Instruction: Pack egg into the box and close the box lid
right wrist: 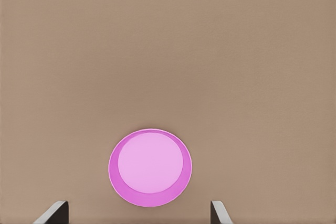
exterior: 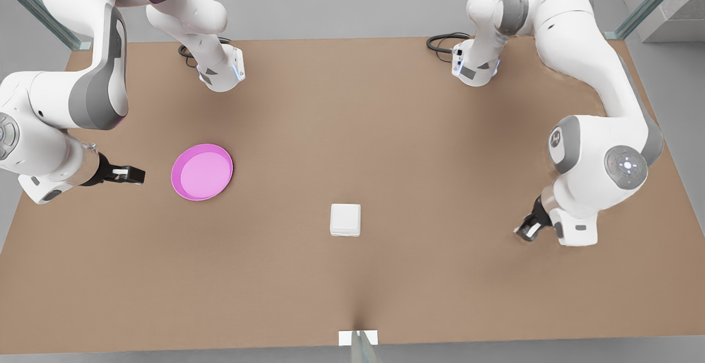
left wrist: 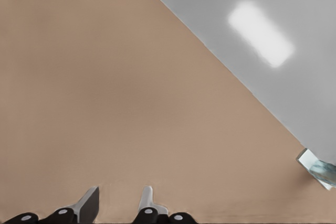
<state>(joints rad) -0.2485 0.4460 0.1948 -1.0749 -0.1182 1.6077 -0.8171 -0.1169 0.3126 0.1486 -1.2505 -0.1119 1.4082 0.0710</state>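
The right gripper (exterior: pixel 131 174), fingers spread wide and empty, hovers just beside the pink plate (exterior: pixel 202 172) on the front view's left. The left gripper (exterior: pixel 526 231), fingers narrowly parted and empty, hangs low over the brown table (exterior: pixel 385 131) at the front view's right. Between them, the box (exterior: pixel 345 220) sits with the box lid (exterior: pixel 345 216) down.
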